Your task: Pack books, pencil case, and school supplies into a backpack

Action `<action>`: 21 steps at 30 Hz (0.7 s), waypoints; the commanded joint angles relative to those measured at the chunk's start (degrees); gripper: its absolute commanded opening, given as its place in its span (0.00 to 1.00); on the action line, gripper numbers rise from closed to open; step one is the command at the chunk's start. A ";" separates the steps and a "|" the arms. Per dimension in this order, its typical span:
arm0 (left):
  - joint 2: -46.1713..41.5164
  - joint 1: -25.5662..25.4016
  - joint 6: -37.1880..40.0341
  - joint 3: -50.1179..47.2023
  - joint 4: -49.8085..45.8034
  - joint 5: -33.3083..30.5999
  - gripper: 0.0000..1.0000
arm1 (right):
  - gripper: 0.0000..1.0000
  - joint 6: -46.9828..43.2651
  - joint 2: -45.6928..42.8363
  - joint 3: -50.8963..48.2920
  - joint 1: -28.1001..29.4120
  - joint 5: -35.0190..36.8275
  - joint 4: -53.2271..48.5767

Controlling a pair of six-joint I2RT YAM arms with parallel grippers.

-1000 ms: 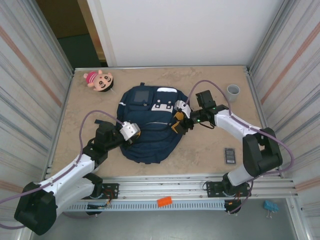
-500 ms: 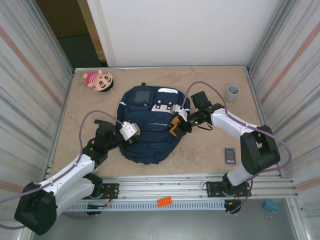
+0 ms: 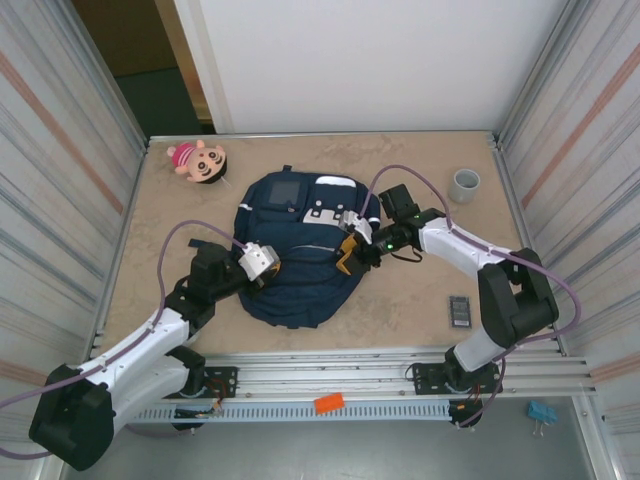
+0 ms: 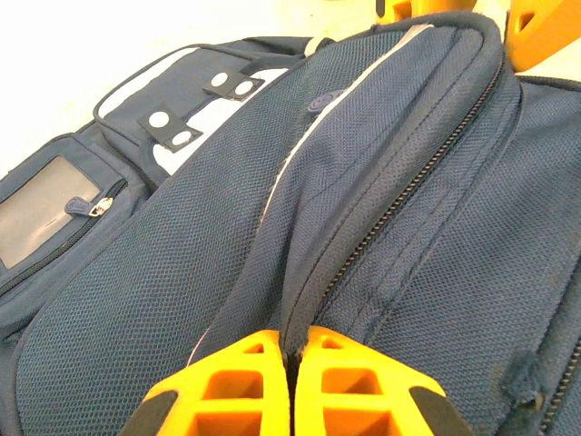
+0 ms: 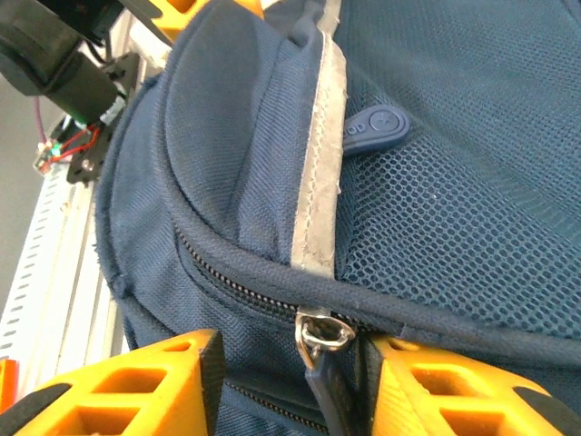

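I see the backpack [image 3: 300, 295] lying flat in the middle of the desk [image 3: 180, 215], front pockets up. My left claw [image 3: 272, 266] is at its left side. On the left wrist view that claw [image 4: 290, 381] is closed tight, pinching a ridge of backpack [image 4: 163, 272] fabric beside a zip line.

My right claw [image 3: 346, 256] sits at the bag's right edge. On the right wrist view the claw [image 5: 295, 386] has its jaws apart, straddling the metal zip pull [image 5: 320, 334]. The pull's dark tab hangs between the fingers, close to one and with a gap to the other, so it isn't gripped. A grey reflective strip [image 5: 318, 182] runs down the backpack [image 5: 472, 209] panel to just above the pull.

The calculator [image 3: 459, 311] lies on the desk right of the bag, well apart from it, near the right arm. The cup [image 3: 466, 184] is at the far right corner and the doll [image 3: 198, 161] at the far left corner, both apart from the bag.
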 commanded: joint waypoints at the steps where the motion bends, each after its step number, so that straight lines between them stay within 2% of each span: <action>1: -0.52 0.42 -2.32 0.40 6.45 2.45 0.00 | 0.33 1.22 1.53 1.84 0.55 1.39 0.76; 4: -0.15 0.42 -2.41 0.82 5.72 1.54 0.00 | 0.13 1.66 0.69 2.49 0.54 2.00 -0.45; 6: -0.02 0.37 -2.59 1.49 4.75 0.56 0.00 | 0.05 2.45 -0.99 2.25 0.47 3.09 -1.48; 10: -0.17 0.33 -4.42 3.03 2.36 -2.17 0.00 | 0.05 3.86 -4.64 3.56 -0.40 1.86 -5.94; 16: -0.70 -0.01 -7.99 3.92 1.48 -10.89 0.00 | 0.06 7.35 -2.66 11.31 -0.38 2.04 -18.22; 21: -1.46 -1.50 -9.75 4.43 1.08 -16.05 0.00 | 0.01 15.28 0.15 17.55 0.45 7.32 -25.43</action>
